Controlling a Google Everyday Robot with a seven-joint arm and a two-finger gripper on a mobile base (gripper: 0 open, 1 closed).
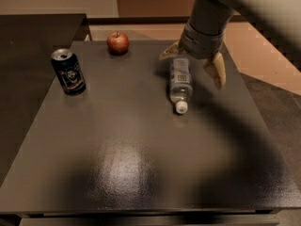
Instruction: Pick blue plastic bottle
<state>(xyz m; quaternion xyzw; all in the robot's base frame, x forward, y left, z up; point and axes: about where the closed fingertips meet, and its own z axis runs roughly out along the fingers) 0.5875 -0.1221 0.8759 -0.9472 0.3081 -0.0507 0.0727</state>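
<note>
Small clear blue plastic bottle (180, 81) with pale blue-grey label lies on its side on the dark grey flat desk (141, 164), right of centre toward the far edge, white screw cap (181, 108) pointing at the camera, base under the arm. Two-finger tool (190, 70) hangs over the bottle's far end, tan fingers (217, 72) spread wide apart, one each side of the bottle body, nothing held; can't tell if either finger touches the bottle or desk. Dark blue-black drink can (68, 72) stands upright well apart at left, round red apple (117, 43) near the far edge between can and tool. Handling guess: bottle looks light, thin-walled, will dent if squeezed hard, and the round smooth body may roll sideways or slip out when the fingers close. Best hold is likely across the labelled mid-body, fingers square to the long axis, not on the tapered neck or cap. Grasp not yet made; lowering and centring likely needed first.
</note>
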